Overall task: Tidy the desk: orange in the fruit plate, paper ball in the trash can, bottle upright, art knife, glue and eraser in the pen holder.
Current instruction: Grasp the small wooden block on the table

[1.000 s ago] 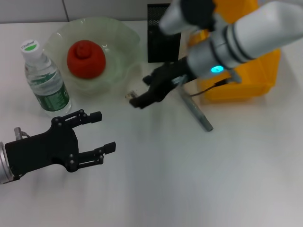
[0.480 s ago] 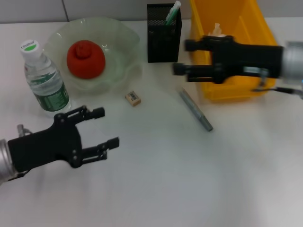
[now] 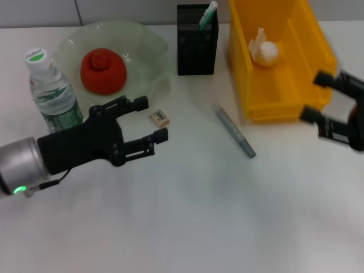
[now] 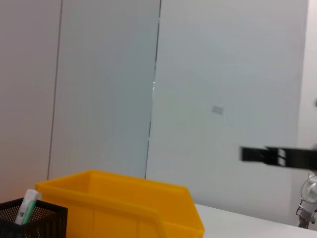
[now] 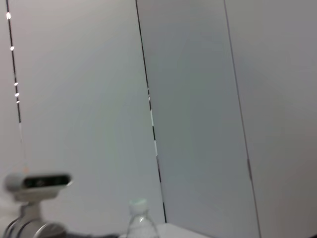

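Observation:
The orange [image 3: 103, 71] lies in the green glass fruit plate [image 3: 143, 41]. Left of the plate, the bottle [image 3: 52, 94] stands upright; its cap and neck also show in the right wrist view [image 5: 139, 220]. The paper ball [image 3: 265, 50] rests inside the yellow trash can [image 3: 318, 54]. A green-and-white glue stick [image 3: 207, 13] sticks out of the black mesh pen holder [image 3: 196, 45]. The grey art knife [image 3: 234, 131] lies flat on the table. My left gripper [image 3: 152, 119] is open, its fingers well above the small eraser [image 3: 160, 118]. At the right edge, beside the can, my right gripper [image 3: 311, 96] is open and holds nothing.
The white table [image 3: 199, 216] stretches toward me in front of both grippers. The left wrist view shows the yellow trash can [image 4: 124, 203], the pen holder [image 4: 32, 223] and a white wall behind.
My left gripper has moved forward and right toward the eraser. My right arm has swung from above the eraser rightward, past the trash can, to the table's right edge.

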Robot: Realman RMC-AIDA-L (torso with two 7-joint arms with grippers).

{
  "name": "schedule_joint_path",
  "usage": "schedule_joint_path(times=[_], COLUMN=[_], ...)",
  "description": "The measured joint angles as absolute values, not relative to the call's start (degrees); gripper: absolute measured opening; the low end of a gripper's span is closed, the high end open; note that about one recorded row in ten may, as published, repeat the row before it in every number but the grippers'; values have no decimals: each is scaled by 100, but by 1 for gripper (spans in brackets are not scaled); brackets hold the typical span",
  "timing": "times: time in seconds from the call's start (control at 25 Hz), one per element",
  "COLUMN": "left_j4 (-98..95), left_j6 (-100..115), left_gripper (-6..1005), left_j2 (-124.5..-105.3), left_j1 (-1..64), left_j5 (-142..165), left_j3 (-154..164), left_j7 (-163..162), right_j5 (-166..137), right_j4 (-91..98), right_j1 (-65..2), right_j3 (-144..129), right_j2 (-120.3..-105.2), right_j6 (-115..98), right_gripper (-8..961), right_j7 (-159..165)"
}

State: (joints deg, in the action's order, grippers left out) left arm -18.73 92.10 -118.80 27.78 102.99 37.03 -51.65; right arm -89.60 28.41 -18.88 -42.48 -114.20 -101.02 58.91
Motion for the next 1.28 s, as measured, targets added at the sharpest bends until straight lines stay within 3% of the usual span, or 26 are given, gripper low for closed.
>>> schedule_joint_path(times=[0.28,0.92,1.28], left_j4=[-2363,-4960,-5404], left_j6=[8564,7463,6954], left_gripper=[798,798,798], left_j2=[-11883,-11875,-11908], left_j1=[3154,3267,4089], left_j5=[10418,10786,12564], left_j3=[4290,6939,7771], left_j7=[-6372,-9428,-11472], right_j5=[-10009,-10322,-10327], right_j4=[2878,2963,2965], right_j1=[-1813,-1842,-1846], right_j3=[-4202,-4239,-4236], right_j2=[-11394,-11582,-11623], right_j6=[-9999,-9142,-9088], right_gripper=[803,803,803], right_j7=[5761,5765,5766])
